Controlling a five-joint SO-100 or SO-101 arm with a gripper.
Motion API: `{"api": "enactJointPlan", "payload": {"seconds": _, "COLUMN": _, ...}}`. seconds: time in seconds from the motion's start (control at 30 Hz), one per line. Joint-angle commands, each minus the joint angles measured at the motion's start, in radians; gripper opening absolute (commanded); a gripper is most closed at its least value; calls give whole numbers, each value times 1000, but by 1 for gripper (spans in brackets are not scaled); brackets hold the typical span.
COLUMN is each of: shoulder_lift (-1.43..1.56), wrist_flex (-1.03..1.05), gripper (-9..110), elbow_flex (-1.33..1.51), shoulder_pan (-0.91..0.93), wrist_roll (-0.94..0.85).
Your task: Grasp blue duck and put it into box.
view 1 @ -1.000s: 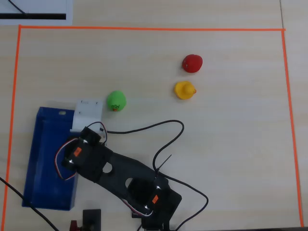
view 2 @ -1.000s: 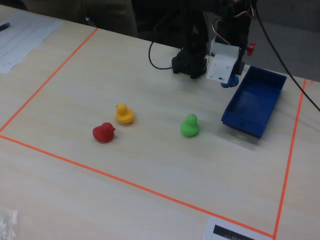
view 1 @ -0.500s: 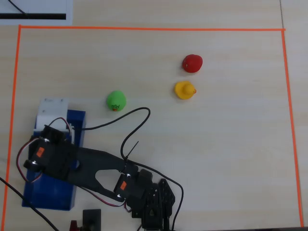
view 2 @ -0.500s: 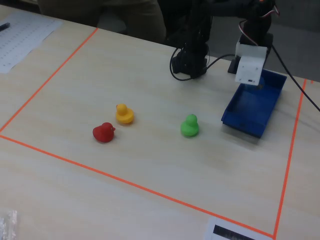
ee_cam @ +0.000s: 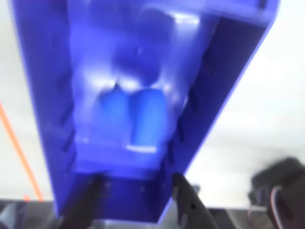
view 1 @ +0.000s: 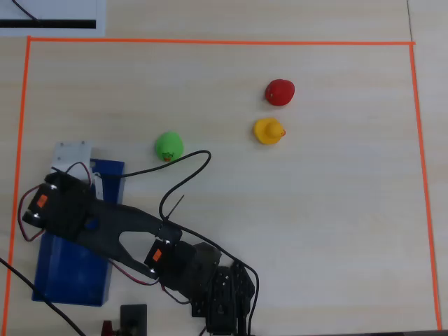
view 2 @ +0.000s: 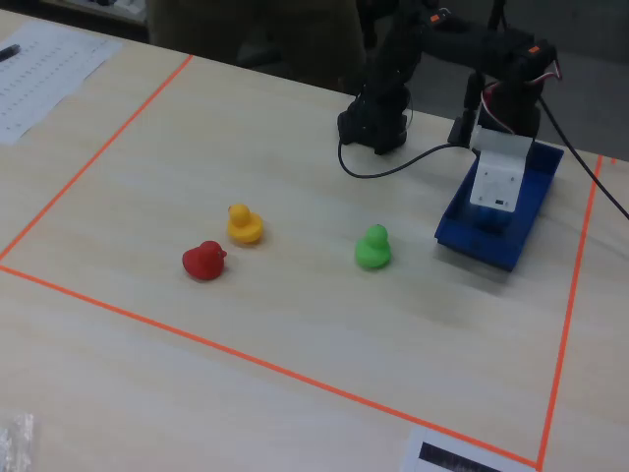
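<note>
Three views disagree on detail: only the wrist view looks into the box (ee_cam: pixel 224 81), where the blurred duck (ee_cam: pixel 136 114) lies beyond the tips of the gripper's (ee_cam: pixel 138 191) opening fingers. Overhead, the arm (view 1: pixel 126 231) hides that spot; green duck (view 1: pixel 169 145), yellow duck (view 1: pixel 269 131) and red duck (view 1: pixel 280 92) sit apart.

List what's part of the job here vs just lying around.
Job: blue duck, inside the box; the claw above the box.

Lying about: green duck, yellow duck, red duck, orange tape border.
</note>
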Motion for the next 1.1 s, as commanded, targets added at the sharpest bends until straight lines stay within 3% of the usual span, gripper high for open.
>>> {"api": "enactJointPlan", "payload": {"seconds": 0.0, "shoulder_lift": 115, "wrist_flex": -3, "gripper": 38, "elbow_flex": 11, "shoulder_pan": 71, "wrist_roll": -46}}
{"api": "enactJointPlan", "payload": {"seconds": 0.03, "shoulder_lift": 144, "wrist_flex": -5, "gripper": 35, "elbow_flex": 20, "shoulder_pan": 98, "wrist_roll": -61}}
{"api": "enactJointPlan", "payload": {"seconds": 0.13, "shoulder_lift": 258, "wrist_flex": -31, "gripper": 3, "elbow_flex": 77, "shoulder_pan": 235, "wrist_roll": -92}}
{"api": "enactJointPlan", "payload": {"seconds": 0.17, "shoulder_lift": 316, "wrist_flex": -54, "gripper": 0, "elbow_flex": 130, "shoulder_pan": 293, "wrist_roll": -120}}
{"api": "enactJointPlan", "payload": {"seconds": 0.5, "shoulder_lift": 1299, "wrist_flex": -611, "gripper": 0, "elbow_flex": 1195, "shoulder_pan": 899, "wrist_roll": -466}}
{"api": "enactJointPlan", "payload": {"seconds": 0.7, "shoulder_lift": 1597, "wrist_flex": -831, "gripper": 0, "elbow_flex": 1606, "shoulder_pan": 1031, "wrist_roll": -512}}
{"api": "enactJointPlan", "payload": {"seconds": 0.9, "shoulder_lift": 1928, "wrist_flex": -701, "gripper": 0, "elbow_flex": 1882, "shoulder_pan": 1025, "wrist_roll": -520}}
{"api": "enactJointPlan", "payload": {"seconds": 1.07, "shoulder_lift": 1939, "wrist_flex": -518, "gripper": 0, "elbow_flex": 1930, "shoulder_pan": 1017, "wrist_roll": -591}}
